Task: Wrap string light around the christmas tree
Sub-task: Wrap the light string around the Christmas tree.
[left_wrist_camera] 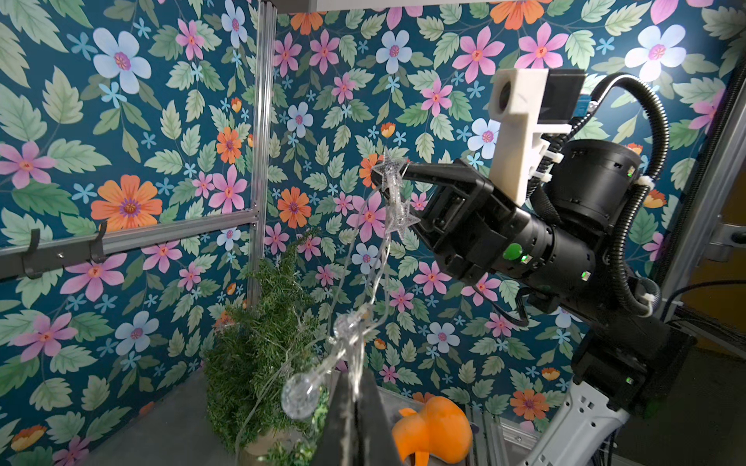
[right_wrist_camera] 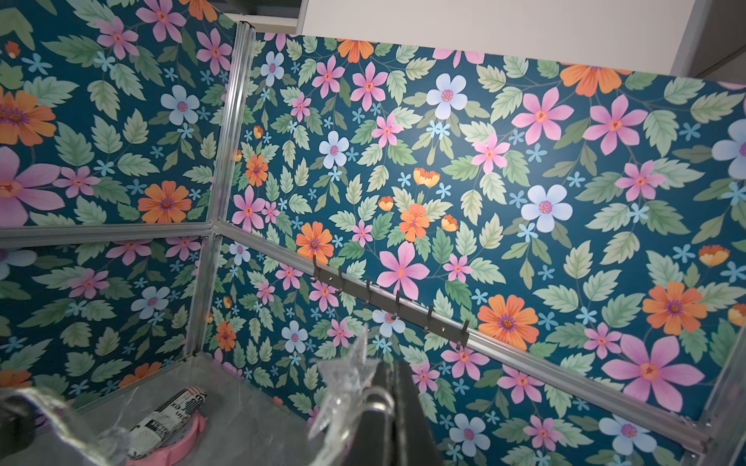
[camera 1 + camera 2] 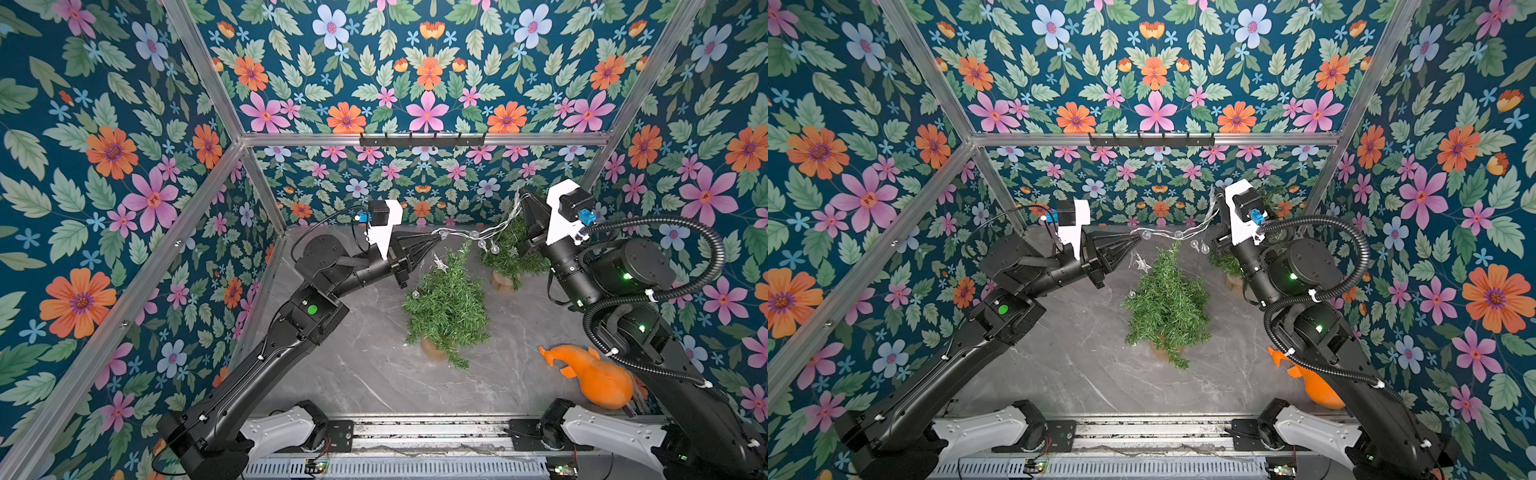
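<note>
One string light [image 3: 473, 235] pinched by left claw [image 3: 436, 240], right claw [image 3: 521, 196]; spans sideways over christmas tree [image 3: 446, 307] tip

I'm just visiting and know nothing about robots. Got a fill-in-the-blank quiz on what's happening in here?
1. The number of small green Christmas trees standing on the grey marble table is ___.
2. The left fingers and right fingers are both shut on the thin silvery ___ strung with clear stars.
3. The gourd-shaped plastic object lying beside the right arm is coloured ___.

Missing words: two; string light; orange.
</note>
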Tool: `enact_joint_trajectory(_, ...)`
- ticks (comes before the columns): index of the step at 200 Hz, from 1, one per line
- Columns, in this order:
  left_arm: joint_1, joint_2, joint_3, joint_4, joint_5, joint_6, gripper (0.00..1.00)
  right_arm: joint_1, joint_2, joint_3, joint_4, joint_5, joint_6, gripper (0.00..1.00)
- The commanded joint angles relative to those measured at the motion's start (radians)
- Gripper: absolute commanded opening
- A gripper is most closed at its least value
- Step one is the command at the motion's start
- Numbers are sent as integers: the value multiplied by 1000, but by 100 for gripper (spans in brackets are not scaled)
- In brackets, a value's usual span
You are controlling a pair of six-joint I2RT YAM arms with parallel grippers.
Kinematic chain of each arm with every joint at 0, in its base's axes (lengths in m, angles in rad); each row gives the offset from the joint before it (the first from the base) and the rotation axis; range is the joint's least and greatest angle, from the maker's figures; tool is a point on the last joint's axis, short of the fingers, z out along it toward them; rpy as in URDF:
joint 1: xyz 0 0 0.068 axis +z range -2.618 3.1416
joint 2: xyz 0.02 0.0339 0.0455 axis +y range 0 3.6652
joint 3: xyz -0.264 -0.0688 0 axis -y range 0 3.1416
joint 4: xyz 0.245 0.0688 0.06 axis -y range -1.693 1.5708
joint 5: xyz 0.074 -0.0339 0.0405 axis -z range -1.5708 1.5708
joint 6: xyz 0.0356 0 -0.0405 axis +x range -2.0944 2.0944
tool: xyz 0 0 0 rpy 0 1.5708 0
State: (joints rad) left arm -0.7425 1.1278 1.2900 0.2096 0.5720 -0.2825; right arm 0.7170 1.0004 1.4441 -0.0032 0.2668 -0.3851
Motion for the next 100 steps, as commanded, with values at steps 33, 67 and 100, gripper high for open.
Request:
enact_joint_trajectory(33,-30,-27,-66,78,95,-61,0,1,-118,-121,-4,-11,108,0)
enact_joint_trajectory(67,-82,-39,-120,139,168,-83,1,1,-149,-172,7,62,119,0)
enact_joint_trajectory(100,-146,-1,-97,98,132,-38,3,1,-165,-241,79,189,83,0)
